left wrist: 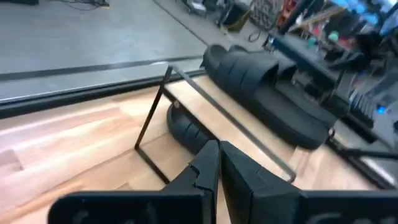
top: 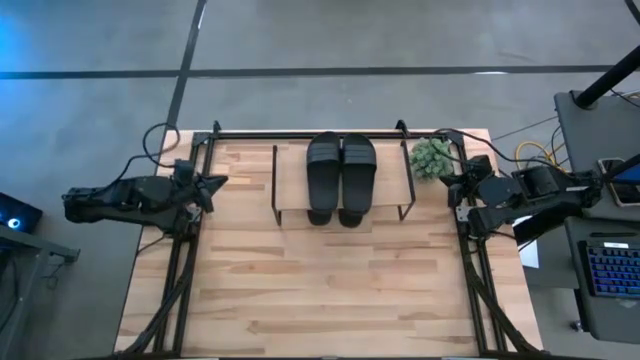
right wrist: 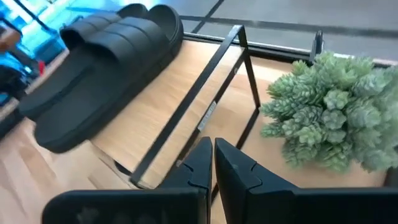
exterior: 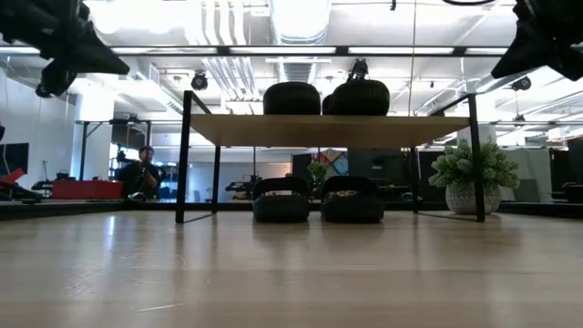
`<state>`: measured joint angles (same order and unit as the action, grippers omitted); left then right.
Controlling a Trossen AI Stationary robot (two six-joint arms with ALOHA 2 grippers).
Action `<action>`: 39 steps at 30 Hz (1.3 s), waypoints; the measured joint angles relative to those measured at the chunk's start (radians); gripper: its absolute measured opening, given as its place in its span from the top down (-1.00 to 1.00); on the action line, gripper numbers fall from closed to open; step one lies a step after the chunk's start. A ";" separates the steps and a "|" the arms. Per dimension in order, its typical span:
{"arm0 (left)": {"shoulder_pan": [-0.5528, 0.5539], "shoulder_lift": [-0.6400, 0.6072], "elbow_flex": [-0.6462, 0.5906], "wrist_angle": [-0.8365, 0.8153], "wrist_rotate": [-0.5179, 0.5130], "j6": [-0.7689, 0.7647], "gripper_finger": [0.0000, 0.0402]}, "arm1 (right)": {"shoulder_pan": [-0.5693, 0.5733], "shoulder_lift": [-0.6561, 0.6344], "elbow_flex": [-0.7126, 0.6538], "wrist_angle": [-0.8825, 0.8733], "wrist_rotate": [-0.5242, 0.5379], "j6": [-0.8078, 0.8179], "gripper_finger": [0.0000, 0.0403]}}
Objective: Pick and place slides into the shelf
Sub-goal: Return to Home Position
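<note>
The worktop point(top: 330, 290) carries everything at its far edge, and the job looks done: this reads as the parking step, so the next move only calls for each arm to fold in to rest without brushing the rack. The shelf point(top: 292, 180) stands midway between the two arms. The left claw point(top: 214, 183) hangs by the worktop's left edge, closed on nothing and apart from the shelf's leg. The right claw point(top: 455, 190) hangs by the right edge, likewise closed and empty. Two slides point(top: 341, 170) lie side by side on the top board, and the lower pair point(exterior: 281, 202) sits under it on the worktop. A potted plant point(top: 432, 158) stands just beside the shelf's right end, near the right claw, the one thing likely to be nudged
</note>
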<state>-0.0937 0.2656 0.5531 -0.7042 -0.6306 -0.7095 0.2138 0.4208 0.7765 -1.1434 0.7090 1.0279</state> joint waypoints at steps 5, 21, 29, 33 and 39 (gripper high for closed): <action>0.000 -0.011 -0.008 0.056 0.032 0.089 1.00 | 0.000 0.018 0.000 0.026 0.022 -0.058 0.94; -0.001 -0.196 -0.242 0.345 0.304 0.219 1.00 | 0.001 -0.079 -0.063 0.132 0.008 -0.140 0.94; -0.001 -0.205 -0.426 0.653 0.309 0.246 1.00 | 0.009 -0.330 -0.283 0.657 -0.259 -0.517 0.94; -0.001 -0.220 -0.497 0.768 0.313 0.272 1.00 | 0.008 -0.420 -0.415 0.844 -0.348 -0.565 0.94; 0.000 -0.236 -0.544 0.830 0.316 0.283 1.00 | 0.008 -0.394 -0.553 0.982 -0.351 -0.529 0.94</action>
<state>-0.0940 0.0300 0.0092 0.1257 -0.3149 -0.4260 0.2222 0.0272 0.2235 -0.1614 0.3580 0.4987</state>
